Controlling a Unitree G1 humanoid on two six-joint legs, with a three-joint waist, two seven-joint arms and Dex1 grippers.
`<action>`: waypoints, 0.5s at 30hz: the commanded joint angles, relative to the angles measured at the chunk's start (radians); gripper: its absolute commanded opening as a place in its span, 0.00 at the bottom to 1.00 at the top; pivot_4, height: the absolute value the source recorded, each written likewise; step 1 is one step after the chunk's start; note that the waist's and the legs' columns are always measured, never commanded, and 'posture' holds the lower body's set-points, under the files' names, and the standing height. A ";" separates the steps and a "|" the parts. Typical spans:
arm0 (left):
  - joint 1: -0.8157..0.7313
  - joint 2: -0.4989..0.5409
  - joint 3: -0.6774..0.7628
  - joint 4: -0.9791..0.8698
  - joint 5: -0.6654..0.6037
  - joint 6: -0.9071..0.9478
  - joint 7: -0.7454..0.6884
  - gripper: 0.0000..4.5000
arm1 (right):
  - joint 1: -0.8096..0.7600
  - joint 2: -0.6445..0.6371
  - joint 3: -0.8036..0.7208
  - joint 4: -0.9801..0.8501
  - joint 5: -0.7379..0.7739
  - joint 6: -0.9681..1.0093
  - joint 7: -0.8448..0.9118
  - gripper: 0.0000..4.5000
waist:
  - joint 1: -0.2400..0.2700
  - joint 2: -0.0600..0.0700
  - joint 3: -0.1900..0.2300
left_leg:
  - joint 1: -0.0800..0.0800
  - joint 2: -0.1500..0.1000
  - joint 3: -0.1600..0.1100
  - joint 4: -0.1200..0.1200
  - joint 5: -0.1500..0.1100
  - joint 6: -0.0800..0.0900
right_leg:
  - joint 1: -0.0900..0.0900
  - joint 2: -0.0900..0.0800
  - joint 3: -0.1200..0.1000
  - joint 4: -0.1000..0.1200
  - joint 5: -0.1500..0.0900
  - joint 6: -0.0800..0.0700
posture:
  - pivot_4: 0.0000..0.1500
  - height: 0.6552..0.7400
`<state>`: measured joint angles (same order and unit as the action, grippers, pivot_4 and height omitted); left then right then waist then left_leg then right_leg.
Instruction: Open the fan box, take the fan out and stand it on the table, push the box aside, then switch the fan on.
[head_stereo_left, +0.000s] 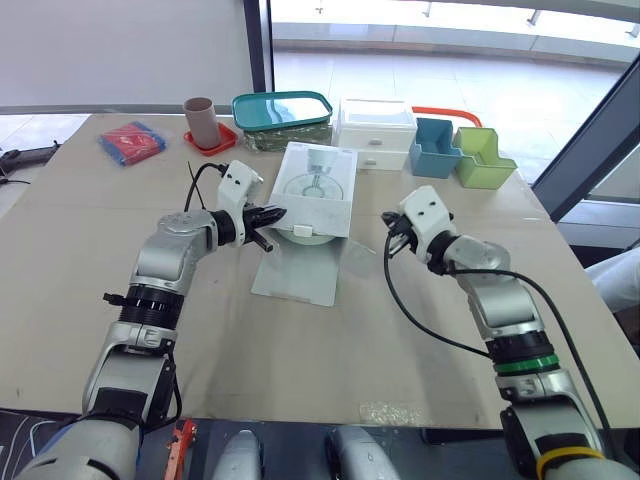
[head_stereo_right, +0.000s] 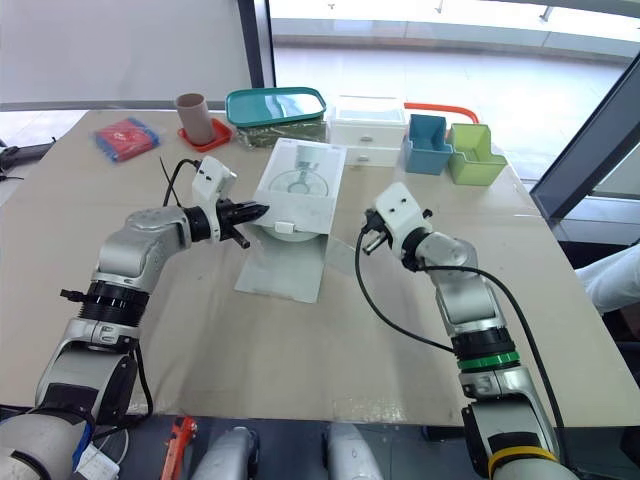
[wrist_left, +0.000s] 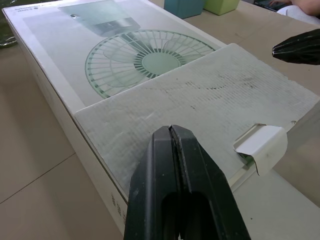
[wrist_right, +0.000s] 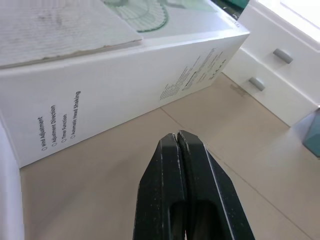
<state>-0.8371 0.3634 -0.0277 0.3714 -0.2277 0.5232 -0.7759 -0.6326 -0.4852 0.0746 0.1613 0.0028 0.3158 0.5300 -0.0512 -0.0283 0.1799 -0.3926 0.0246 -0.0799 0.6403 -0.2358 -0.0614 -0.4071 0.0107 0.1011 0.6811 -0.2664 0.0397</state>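
The white fan box (head_stereo_left: 322, 180), with a fan printed on its top, lies in the middle of the table. Its long front flap (head_stereo_left: 297, 268) is folded down flat on the table toward me. A grey inner flap (wrist_left: 200, 110) with a small white tab (wrist_left: 262, 145) covers the box's near end, and something white and rounded (head_stereo_left: 303, 233) shows in the opening. My left gripper (head_stereo_left: 274, 214) is shut and empty, its tip at the box's near left corner, over the grey flap. My right gripper (head_stereo_left: 389, 221) is shut and empty, a little to the right of the box, not touching it.
Along the far edge stand a red packet (head_stereo_left: 131, 142), a brown cup (head_stereo_left: 200, 120) on a red coaster, a teal-lidded container (head_stereo_left: 283, 110), a white drawer unit (head_stereo_left: 377, 133), a blue bin (head_stereo_left: 434, 147) and a green bin (head_stereo_left: 483, 158). Bare table lies either side of the box.
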 joint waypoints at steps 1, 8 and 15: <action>0.007 0.000 0.002 -0.019 -0.008 0.005 0.000 0.00 | -0.054 -0.003 -0.037 -0.010 0.004 -0.043 -0.017 0.00 | 0.000 0.000 0.000 | 0.000 0.000 0.000 0.000 0.000 0.000 | 0.000 0.000 0.000 0.000 0.000 0.000 | 1.00 1.00; 0.009 0.006 0.003 -0.023 -0.015 0.006 -0.002 0.00 | -0.095 0.092 0.013 -0.109 0.058 -0.032 0.024 0.00 | -0.001 0.000 0.000 | 0.000 0.000 0.000 0.000 0.000 0.000 | 0.000 0.000 0.000 0.000 0.000 0.000 | 1.00 1.00; 0.017 0.006 0.008 -0.044 -0.033 0.009 -0.007 0.00 | -0.058 0.164 0.106 -0.134 0.041 0.008 0.050 0.00 | 0.001 0.000 0.000 | 0.000 0.000 -0.001 0.000 0.000 0.000 | 0.000 0.000 -0.001 0.000 0.000 0.000 | 1.00 1.00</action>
<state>-0.8285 0.3658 -0.0274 0.3591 -0.2487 0.5277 -0.7739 -0.6991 -0.3265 0.1632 0.0585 0.0499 0.3214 0.5696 -0.0507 -0.0282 0.1799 -0.3928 0.0249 -0.0808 0.6400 -0.2357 -0.0614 -0.4073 0.0107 0.1000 0.6810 -0.2663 0.0396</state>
